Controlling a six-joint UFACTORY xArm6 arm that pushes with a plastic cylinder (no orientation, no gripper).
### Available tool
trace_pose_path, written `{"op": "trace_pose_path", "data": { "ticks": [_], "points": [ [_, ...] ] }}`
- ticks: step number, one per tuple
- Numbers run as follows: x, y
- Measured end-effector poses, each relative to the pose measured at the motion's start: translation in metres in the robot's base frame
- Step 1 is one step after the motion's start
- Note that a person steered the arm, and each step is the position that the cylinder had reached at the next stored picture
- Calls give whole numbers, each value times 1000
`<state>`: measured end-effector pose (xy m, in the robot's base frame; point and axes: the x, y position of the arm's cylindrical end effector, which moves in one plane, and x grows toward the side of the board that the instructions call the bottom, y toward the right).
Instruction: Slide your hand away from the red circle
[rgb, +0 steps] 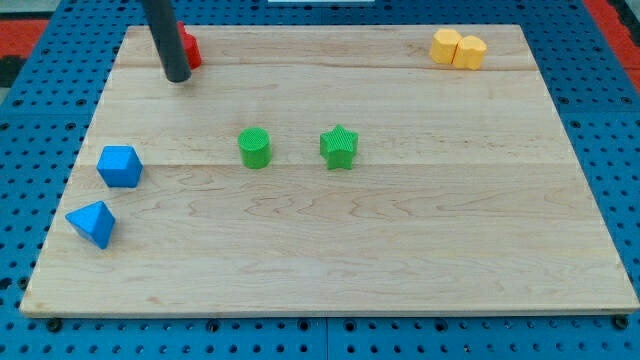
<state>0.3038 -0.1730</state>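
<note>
Standing near the view's top left corner of the pale wooden table, my tip, the lower end of a straight dark rod, rests just in front of a red block. This arm carries no pincer, so there is nothing to be wide, narrow or holding. The red block, presumably the task's red circle, is partly hidden behind the rod; its shape, its long axis and which way it points cannot be made out. It sits beside the table's top edge, touching or nearly touching the rod.

Judging by this closeness, the move away is hardly begun; the tip has open wood toward the view's bottom and right to slide into.

Farther out, a green cylinder and a green star block stand near the middle. Two blue angular blocks lie at the left edge. Two yellow blocks sit top right.
</note>
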Motion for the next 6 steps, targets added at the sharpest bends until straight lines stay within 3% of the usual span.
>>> {"op": "trace_pose_path", "data": {
  "ticks": [6],
  "points": [
    [6,32]
  ]
}}
